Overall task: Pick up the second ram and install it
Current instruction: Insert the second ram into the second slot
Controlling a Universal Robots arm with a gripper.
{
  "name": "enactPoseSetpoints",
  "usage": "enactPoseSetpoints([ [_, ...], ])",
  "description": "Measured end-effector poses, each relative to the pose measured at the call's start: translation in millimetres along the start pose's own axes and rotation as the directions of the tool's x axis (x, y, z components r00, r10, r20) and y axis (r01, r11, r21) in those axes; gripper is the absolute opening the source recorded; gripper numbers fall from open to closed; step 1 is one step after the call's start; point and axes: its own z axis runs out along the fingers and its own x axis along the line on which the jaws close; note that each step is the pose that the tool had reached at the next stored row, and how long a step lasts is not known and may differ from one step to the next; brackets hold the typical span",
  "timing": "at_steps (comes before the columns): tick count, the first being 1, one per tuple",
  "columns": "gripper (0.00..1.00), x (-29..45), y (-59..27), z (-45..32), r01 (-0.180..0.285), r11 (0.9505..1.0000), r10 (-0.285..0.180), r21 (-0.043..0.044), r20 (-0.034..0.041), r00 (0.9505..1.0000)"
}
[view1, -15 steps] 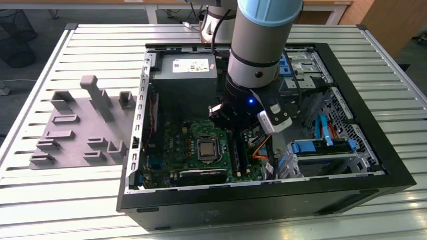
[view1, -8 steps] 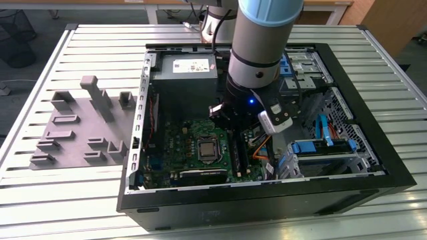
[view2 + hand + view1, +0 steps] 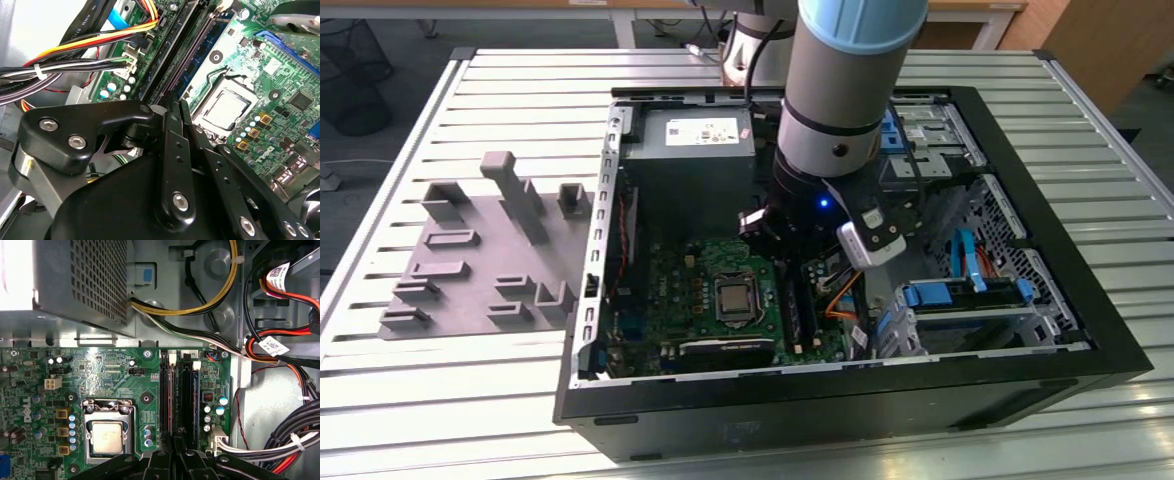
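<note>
The gripper sits low inside the open computer case, directly over the bank of memory slots. Its two black fingers are drawn together, and no gap between the pads can be made out. A dark strip seen edge-on runs away from the fingertips along the slot bank. It is probably the second ram, standing in or on a slot, though it cannot be told whether it is fully seated or whether the pads nip it.

Handling, as a judgement: such a module is light, thin and stiff, and its chips and contact edge are fragile. It is best gripped across its flat faces near mid-length, away from the contacts, and kept square to the slot so that it does not bind.

The processor lies just beside the slots in its silver socket on the green motherboard.

The case also holds a perforated grey power supply, bundled coloured cables, and blue-tabbed drive bays toward the exterior view's right.

Outside the case, at the exterior view's left, a grey slotted fixture rests on the ribbed metal table.
</note>
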Motion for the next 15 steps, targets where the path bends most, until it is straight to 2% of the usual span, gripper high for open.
enactPoseSetpoints([
  [15, 0.13, -0.2, 0.7, 1.0, 0.0, 1.0, 0.0, 0.0, -0.0003, 1.0],
])
